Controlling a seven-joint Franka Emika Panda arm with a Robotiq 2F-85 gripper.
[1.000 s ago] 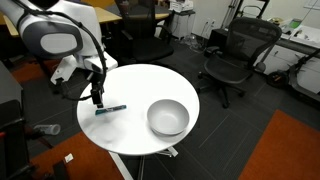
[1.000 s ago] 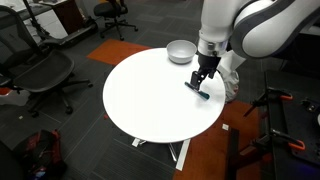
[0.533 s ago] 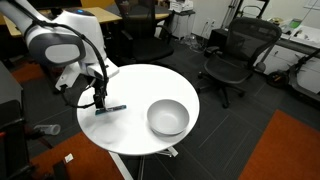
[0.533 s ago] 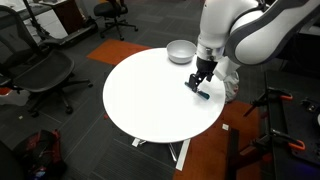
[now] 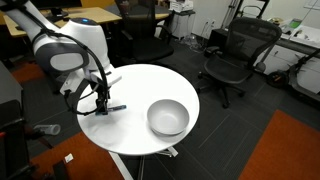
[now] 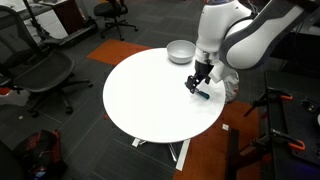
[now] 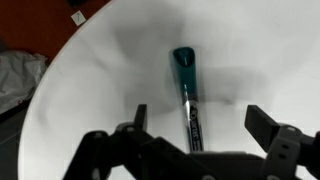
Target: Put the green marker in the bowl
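The green marker (image 7: 186,92) lies flat on the round white table (image 5: 140,135), teal with a darker end. In the wrist view it runs lengthwise between my two open fingers. My gripper (image 5: 101,106) hangs just over the marker (image 5: 113,108) near the table's edge, open with a finger on either side. In an exterior view my gripper (image 6: 198,87) sits over the marker (image 6: 203,95). The grey-white bowl (image 5: 168,117) stands empty on the table, well apart from the marker; it also shows in an exterior view (image 6: 181,51).
Black office chairs (image 5: 236,55) stand around the table, one also in an exterior view (image 6: 45,72). Desks line the back of the room. An orange-red carpet patch (image 5: 290,150) lies beside the table on the dark floor.
My gripper has come down a little closer to the marker, and the arm has shifted slightly. The marker and bowl have not moved.
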